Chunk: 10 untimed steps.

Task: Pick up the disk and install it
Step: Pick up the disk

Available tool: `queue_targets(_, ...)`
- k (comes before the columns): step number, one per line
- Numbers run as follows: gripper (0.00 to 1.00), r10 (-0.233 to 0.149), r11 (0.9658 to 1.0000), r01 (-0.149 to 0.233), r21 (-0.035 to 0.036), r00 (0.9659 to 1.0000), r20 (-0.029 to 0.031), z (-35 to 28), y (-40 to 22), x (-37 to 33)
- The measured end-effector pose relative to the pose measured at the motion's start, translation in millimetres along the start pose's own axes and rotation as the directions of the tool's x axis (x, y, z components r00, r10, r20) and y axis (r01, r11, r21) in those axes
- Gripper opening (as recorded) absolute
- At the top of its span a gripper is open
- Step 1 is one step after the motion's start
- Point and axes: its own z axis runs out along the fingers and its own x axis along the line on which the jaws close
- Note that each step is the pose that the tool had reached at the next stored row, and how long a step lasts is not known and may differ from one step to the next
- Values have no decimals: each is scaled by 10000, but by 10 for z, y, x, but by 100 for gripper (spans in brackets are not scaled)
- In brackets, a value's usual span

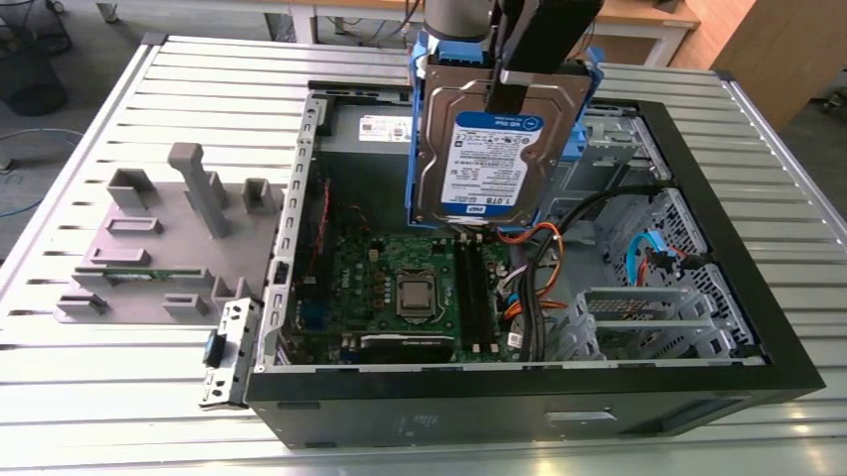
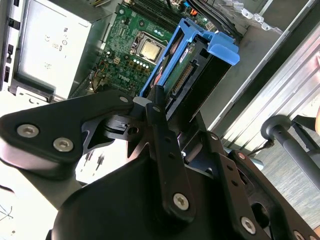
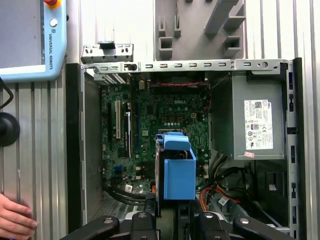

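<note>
Because the disk (image 1: pixel 483 164) likely has to go in edge-first, the end effector (image 1: pixel 511 97) is clamped shut on its top edge, so it hangs straight beneath, over the open computer case (image 1: pixel 530 402) below.

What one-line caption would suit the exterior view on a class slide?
Gripper holding the disk, in its blue carrier, upright above the open computer case and its motherboard.

Black end effector (image 2: pixel 166 107), silver screws (image 2: pixel 180 201)
</note>
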Motion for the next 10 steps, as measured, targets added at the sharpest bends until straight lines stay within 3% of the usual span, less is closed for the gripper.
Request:
queue_targets(3,35,0,10000,0,0,10000,0,-1,-27,-2)
queue_targets(10,35,-1,10000,1,-3,10000,-1,-4,-172,-7)
